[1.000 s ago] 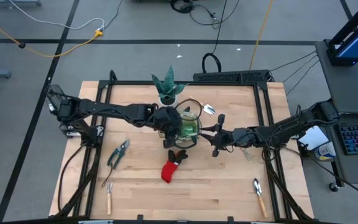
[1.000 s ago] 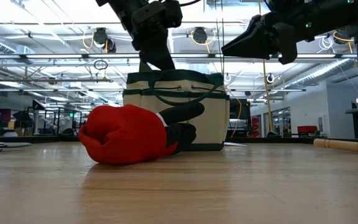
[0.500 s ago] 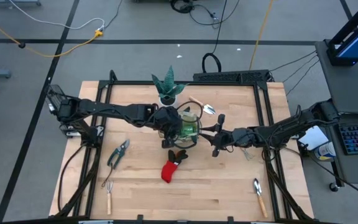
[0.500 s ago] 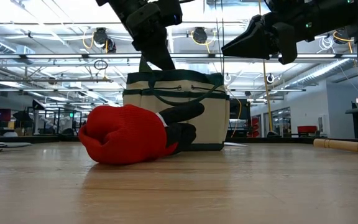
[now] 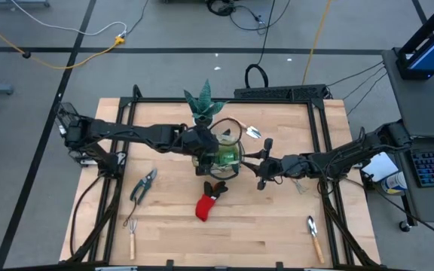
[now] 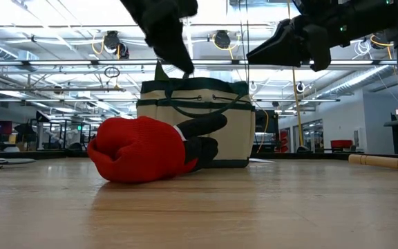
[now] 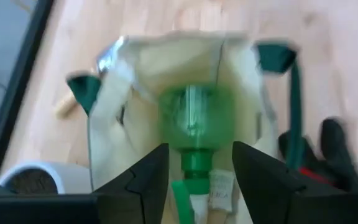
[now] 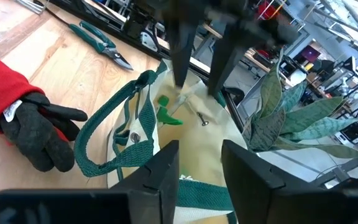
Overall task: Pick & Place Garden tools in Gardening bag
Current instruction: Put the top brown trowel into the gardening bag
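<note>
Left tool (image 7: 194, 171) open | green spray bottle (image 7: 196, 124) inside beige bag (image 7: 166, 56)

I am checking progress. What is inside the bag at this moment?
Inside the bag lies the green spray bottle, with the open left gripper just above it. The bottle and the bag's walls hide the bottom, so other tools cannot be ruled out.

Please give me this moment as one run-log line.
left gripper: open over bag | spray bottle: in bag | right gripper: open beside bag | glove, shears: on table
</note>
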